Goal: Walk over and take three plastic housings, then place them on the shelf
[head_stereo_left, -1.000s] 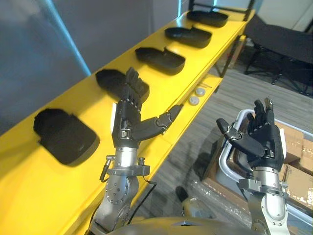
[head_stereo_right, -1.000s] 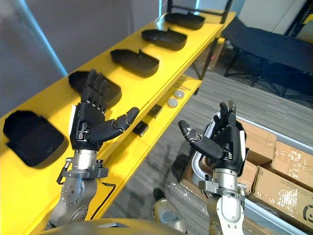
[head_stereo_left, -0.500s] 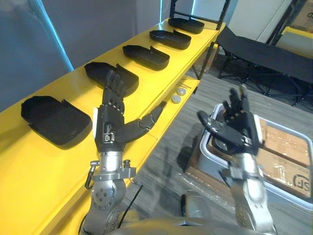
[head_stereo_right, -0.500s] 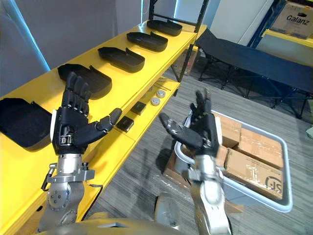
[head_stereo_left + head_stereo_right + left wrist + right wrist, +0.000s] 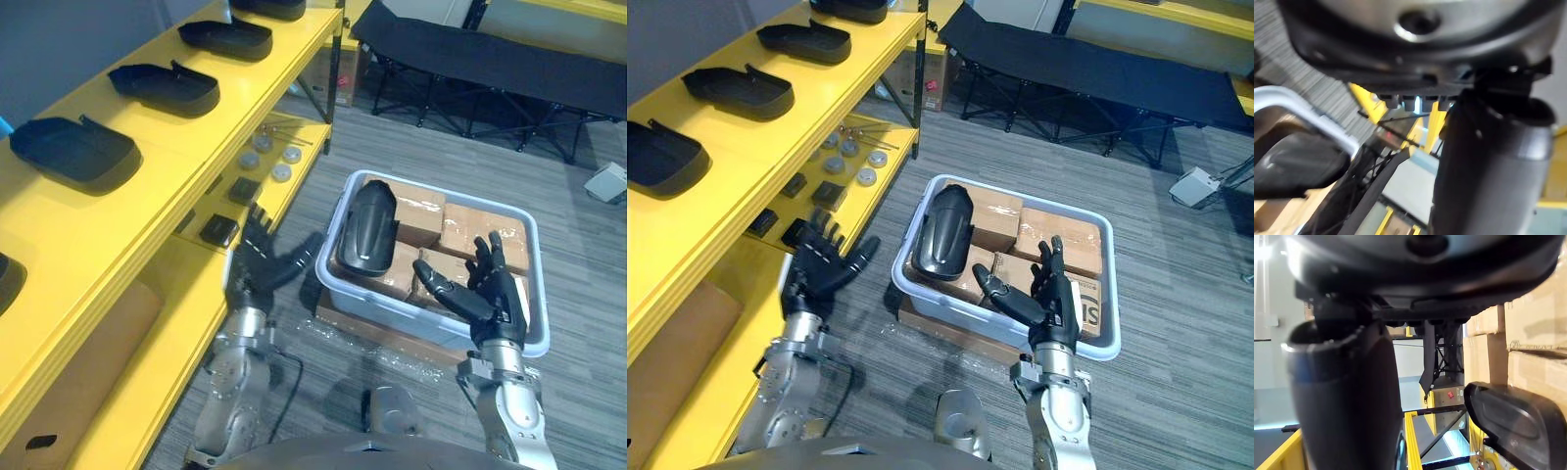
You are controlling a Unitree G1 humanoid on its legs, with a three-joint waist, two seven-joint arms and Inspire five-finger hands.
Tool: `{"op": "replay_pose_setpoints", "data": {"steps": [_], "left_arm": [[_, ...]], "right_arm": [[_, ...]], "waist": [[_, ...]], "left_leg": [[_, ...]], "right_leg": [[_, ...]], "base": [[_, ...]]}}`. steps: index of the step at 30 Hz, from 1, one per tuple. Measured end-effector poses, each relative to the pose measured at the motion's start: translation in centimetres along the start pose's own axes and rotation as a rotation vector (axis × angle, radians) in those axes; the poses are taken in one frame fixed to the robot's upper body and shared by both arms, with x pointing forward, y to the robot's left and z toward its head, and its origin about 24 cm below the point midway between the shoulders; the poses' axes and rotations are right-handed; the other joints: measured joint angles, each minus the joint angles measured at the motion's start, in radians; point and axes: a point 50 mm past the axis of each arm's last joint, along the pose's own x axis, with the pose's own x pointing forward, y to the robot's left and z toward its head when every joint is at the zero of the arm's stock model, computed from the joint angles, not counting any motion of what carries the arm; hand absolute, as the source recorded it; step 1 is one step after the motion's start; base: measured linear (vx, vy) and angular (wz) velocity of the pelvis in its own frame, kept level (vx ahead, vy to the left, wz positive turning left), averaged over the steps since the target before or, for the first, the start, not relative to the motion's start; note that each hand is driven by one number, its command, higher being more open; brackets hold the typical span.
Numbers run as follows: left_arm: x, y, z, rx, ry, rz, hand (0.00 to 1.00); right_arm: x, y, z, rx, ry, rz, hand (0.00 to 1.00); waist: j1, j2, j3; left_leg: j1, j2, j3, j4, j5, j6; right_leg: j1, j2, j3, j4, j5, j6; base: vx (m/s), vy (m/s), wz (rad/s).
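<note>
My left hand (image 5: 823, 266) is wide open and empty, over the floor (image 5: 1176, 294) between the yellow shelf (image 5: 754, 137) and the tub (image 5: 377, 308). Right hand (image 5: 1046, 299) is the same deal: fingers spread, holding nothing, at the tub's near right side. The housing (image 5: 945, 230) lies in the tub's left end, propped on cardboard boxes (image 5: 1058, 235). Its long axis runs near to far, rounded end far. Other housings (image 5: 737, 90) sit on the shelf top. There's a black cot (image 5: 1087, 64) at the far side.
</note>
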Motion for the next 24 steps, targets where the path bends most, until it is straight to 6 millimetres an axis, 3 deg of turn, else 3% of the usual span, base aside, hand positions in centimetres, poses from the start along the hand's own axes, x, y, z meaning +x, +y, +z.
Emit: {"op": "replay_pose_setpoints", "data": {"steps": [1,3,6,7,8,11,16,18,19,22,24], "left_arm": [[-0.1,-0.5,-0.2,-0.008,0.006,-0.027,1.0],[-0.3,-1.9,-0.2,0.017,-0.005,-0.109,1.0],[-0.3,-1.9,0.4,0.006,-0.029,-0.131,1.0],[-0.3,-1.6,0.6,0.014,-0.043,-0.13,1.0],[-0.4,-1.2,0.7,0.024,-0.042,-0.128,1.0],[-0.7,-0.1,0.7,0.062,-0.03,-0.113,1.0],[0.1,0.2,0.6,0.119,0.001,-0.15,1.0],[1.0,1.2,-0.8,0.21,0.086,-0.139,1.0],[1.1,1.7,-1.3,0.246,0.112,-0.13,1.0],[1.2,5.1,-4.1,0.411,0.274,-0.024,1.0],[0.3,7.6,-5.4,0.44,0.366,0.083,1.0]], "right_arm": [[0.1,-0.2,0.1,0.002,-0.002,-0.003,1.0],[0.5,-0.4,0.4,0.013,-0.015,-0.006,1.0],[0.5,-0.3,0.3,0.02,-0.012,-0.016,1.0],[0.5,0.1,0.2,0.031,-0.008,-0.018,1.0],[0.6,0.6,0.0,0.045,-0.005,-0.021,1.0],[0.9,1.8,-0.7,0.086,0.019,-0.041,1.0],[1.9,2.1,-4.2,0.115,0.159,-0.181,1.0],[3.2,1.7,-5.3,0.096,0.196,-0.26,1.0],[3.7,1.6,-5.3,0.094,0.194,-0.277,1.0],[7.8,1.0,-3.8,0.067,0.136,-0.361,1.0],[11.1,0.2,-0.6,0.079,0.034,-0.424,1.0]], "waist": [[0.006,0.012,0.0],[0.029,0.053,0.0],[0.05,0.07,-0.004],[0.068,0.072,-0.008],[0.083,0.053,0.0],[0.096,0.045,0.004],[0.112,-0.021,0.013],[0.13,-0.046,0.028],[0.131,-0.049,0.034],[0.143,-0.061,0.088],[0.177,-0.062,0.147]], "left_leg": [[0.001,-0.014,-0.007,-0.004,-0.008,-0.012],[0.004,-0.125,-0.017,-0.013,-0.072,-0.005],[0.019,-0.21,-0.019,-0.097,-0.124,0.018],[0.056,-0.233,-0.017,-0.183,-0.127,0.002],[0.064,-0.255,0.01,-0.21,-0.112,0.014],[0.058,-0.268,0.041,-0.21,-0.106,0.025],[-0.005,-0.272,0.038,-0.175,-0.111,0.043],[-0.053,-0.274,0.029,-0.14,-0.114,0.048],[-0.067,-0.274,0.023,-0.129,-0.115,0.049],[-0.123,-0.27,-0.009,-0.071,-0.121,0.046],[-0.153,-0.267,-0.023,-0.044,-0.125,0.043]], "right_leg": [[0.0,0.0,0.009,-0.018,0.011,-0.004],[0.003,0.003,0.046,-0.089,0.051,-0.014],[-0.006,0.005,0.073,-0.137,0.093,-0.003],[-0.027,0.01,0.089,-0.141,0.119,0.021],[-0.04,-0.001,0.115,-0.166,0.145,0.031],[-0.037,-0.003,0.135,-0.245,0.222,0.04],[0.01,-0.006,0.086,-0.443,0.361,0.034],[0.017,-0.011,0.052,-0.508,0.407,0.025],[0.016,-0.012,0.046,-0.518,0.413,0.023],[0.014,-0.01,0.02,-0.545,0.435,0.015],[0.011,-0.003,0.012,-0.566,0.454,0.002]], "base": [[-0.07,-0.052,-0.31],[-0.08,0.064,-0.42],[-0.07,0.104,-0.31],[-0.07,0.132,-0.51],[-0.06,0.105,-0.53],[-0.04,0.126,-0.51],[-0.07,0.083,-0.04],[-0.11,0.021,0.11],[-0.12,0.005,0.16],[-0.14,-0.015,0.2],[-0.15,-0.026,0.04]]}}
